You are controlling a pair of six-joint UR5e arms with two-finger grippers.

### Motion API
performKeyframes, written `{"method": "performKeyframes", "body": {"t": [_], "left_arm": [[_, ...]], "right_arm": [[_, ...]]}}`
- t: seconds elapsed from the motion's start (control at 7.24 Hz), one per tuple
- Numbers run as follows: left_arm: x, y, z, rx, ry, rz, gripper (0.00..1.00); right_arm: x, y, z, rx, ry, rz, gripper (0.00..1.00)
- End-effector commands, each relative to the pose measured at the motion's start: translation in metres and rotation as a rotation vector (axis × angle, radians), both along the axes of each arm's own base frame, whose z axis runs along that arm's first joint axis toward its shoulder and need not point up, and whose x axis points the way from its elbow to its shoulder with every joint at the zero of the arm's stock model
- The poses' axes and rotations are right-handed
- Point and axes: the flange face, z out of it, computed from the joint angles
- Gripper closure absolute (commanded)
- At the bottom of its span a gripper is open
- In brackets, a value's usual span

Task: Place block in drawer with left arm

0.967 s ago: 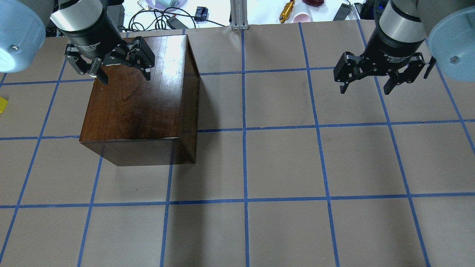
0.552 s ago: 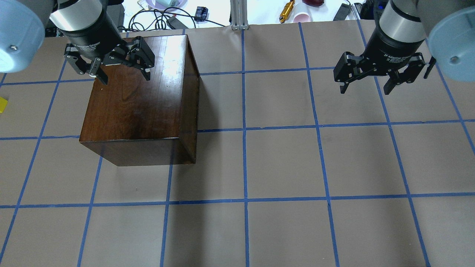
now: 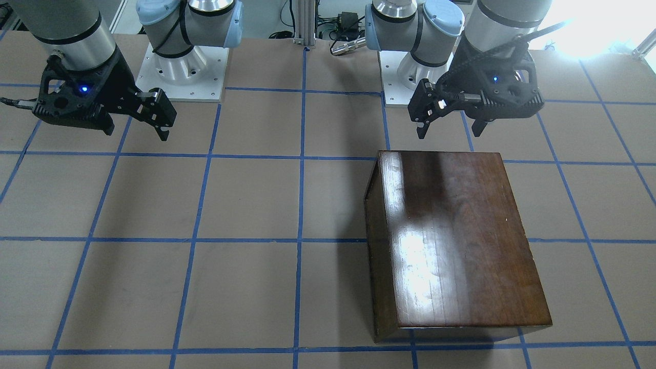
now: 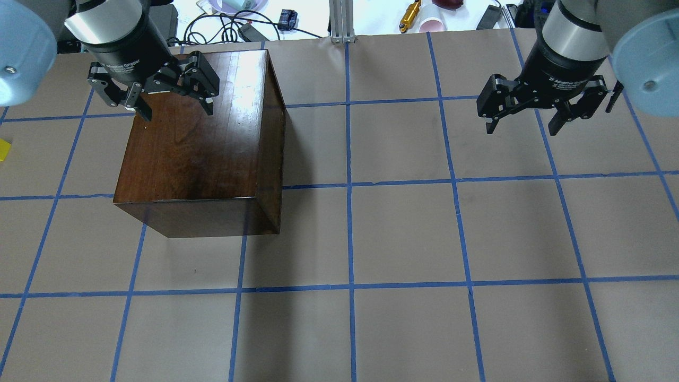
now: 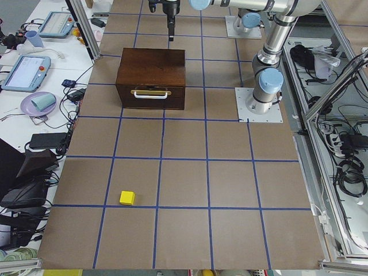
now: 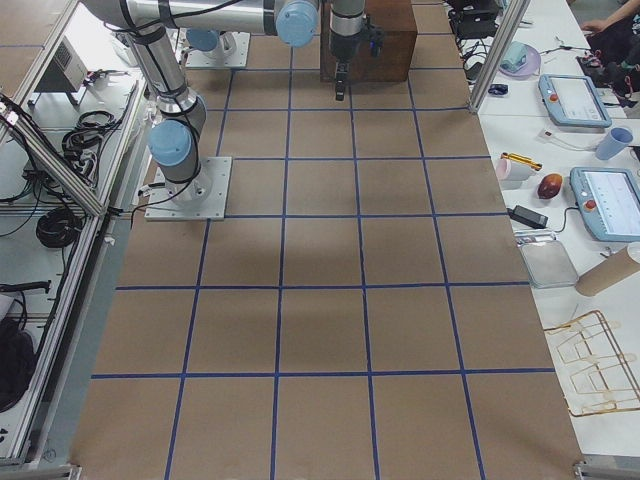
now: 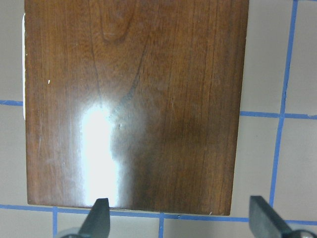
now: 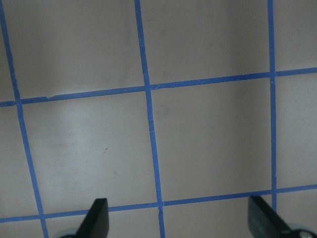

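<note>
The glossy dark-brown wooden box (image 4: 196,143) stands on the left half of the table and also shows in the front view (image 3: 456,241). Its drawer (image 5: 150,98) is shut, its front and metal pull facing the table's left end. The yellow block (image 5: 127,198) lies on the table far out in front of the drawer; only its edge shows in the overhead view (image 4: 2,149). My left gripper (image 4: 176,111) is open and empty, high above the box top (image 7: 133,99). My right gripper (image 4: 522,130) is open and empty above bare table on the right.
The robot's two bases (image 3: 179,66) stand at the table's robot side. An aluminium post (image 4: 342,21), cables and small items lie beyond the table's far edge. Blue tape lines grid the brown table top (image 4: 403,233).
My left gripper has risen slightly. The right arm, box and block have not moved.
</note>
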Motion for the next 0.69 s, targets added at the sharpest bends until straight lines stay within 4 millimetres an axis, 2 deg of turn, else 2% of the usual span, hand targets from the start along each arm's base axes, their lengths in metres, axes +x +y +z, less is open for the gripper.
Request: {"method": "performKeyframes", "body": {"t": [0.0,0.55], "left_arm": [[0.0002,0.0006,0.0006,0.001,-0.002,0.0,0.0],[0.0014,-0.003,-0.004,0.01,0.001,0.003,0.0]], "right_arm": [[0.0,0.0,0.0,0.0,0.0,0.0,0.0],[0.0,0.0,0.0,0.0,0.0,0.0,0.0]]}}
